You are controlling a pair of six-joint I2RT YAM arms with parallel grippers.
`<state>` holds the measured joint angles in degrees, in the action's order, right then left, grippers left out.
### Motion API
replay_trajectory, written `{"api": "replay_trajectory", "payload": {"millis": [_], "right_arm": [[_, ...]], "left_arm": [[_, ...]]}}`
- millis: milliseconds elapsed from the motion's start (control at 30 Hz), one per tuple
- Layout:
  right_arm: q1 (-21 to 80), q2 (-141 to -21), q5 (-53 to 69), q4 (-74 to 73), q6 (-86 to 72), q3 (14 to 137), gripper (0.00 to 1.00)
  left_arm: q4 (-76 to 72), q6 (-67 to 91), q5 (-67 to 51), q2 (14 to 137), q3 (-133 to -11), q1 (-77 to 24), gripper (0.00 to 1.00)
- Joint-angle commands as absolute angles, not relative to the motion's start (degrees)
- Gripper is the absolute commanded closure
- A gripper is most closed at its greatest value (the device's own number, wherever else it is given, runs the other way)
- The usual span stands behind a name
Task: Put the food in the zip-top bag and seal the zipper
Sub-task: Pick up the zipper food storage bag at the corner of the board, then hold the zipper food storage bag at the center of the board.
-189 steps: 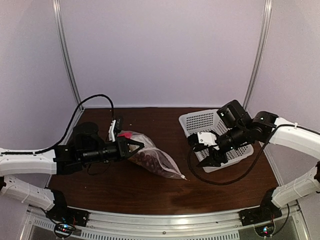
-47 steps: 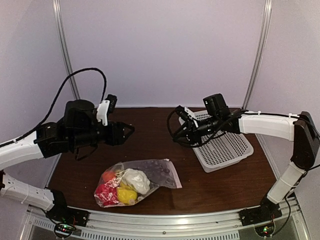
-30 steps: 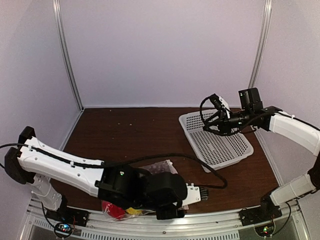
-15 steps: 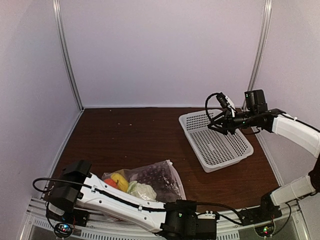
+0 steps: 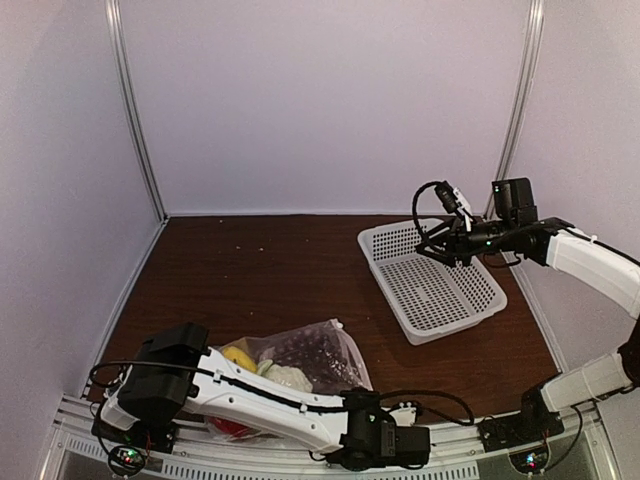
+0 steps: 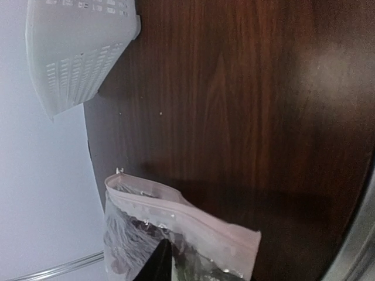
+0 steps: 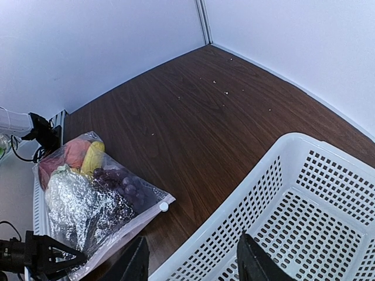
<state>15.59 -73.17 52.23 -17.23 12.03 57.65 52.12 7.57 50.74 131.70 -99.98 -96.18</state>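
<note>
Zip-top bag (image 5: pixel 305 352) lies on the surface (image 5: pixel 260 270) at near-left, with the food (image 7: pixel 82 157) inside. Left claw (image 5: pixel 392 442) is low along the near rail, near the bag; can't tell if it's clenched or released. Right claw (image 7: pixel 190 257) is released and empty over the white basket (image 5: pixel 440 300), well apart from the bag.

Risks: any left arm move could snag the bag and drag it off the edge. The zipper (image 6: pixel 187 216) may not be fully pressed, so food could spill.

Left wrist view shows the zipper strip close up, which the overhead view can't resolve. Right wrist view shows the food colours.
</note>
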Motion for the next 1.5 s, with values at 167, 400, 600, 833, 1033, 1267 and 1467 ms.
{"api": "replay_trajectory", "payload": {"millis": [167,400,600,833,1033,1267,1467], "right_arm": [[13.4,-72.3,54.2,-20.7,15.9,58.4,0.48],[9.7,-73.2,58.2,-27.9,20.8,62.4,0.45],[7.4,-73.0,64.6,-37.9,29.2,64.7,0.38],[7.1,-72.9,68.8,-54.3,44.8,64.2,0.28],[7.8,-75.2,70.1,-49.0,42.6,59.7,0.25],[16.8,-79.8,66.5,-36.4,32.8,59.7,0.27],[24.2,-83.8,65.0,-30.5,30.2,60.6,0.26]], "left_arm": [[41.7,5.3,52.6,120.1,-95.8,-92.2,0.97],[22.0,-5.9,44.1,100.9,-85.6,-88.5,1.00],[14.9,-9.9,42.0,92.5,-83.1,-86.9,1.00],[5.8,-5.7,38.2,85.6,-73.3,-84.1,1.00],[-3.6,-7.1,34.2,76.9,-63.0,-84.1,1.00],[-7.7,-9.2,27.2,69.9,-56.1,-84.1,1.00],[-11.8,-9.7,26.8,66.7,-52.3,-84.1,1.00]]}}
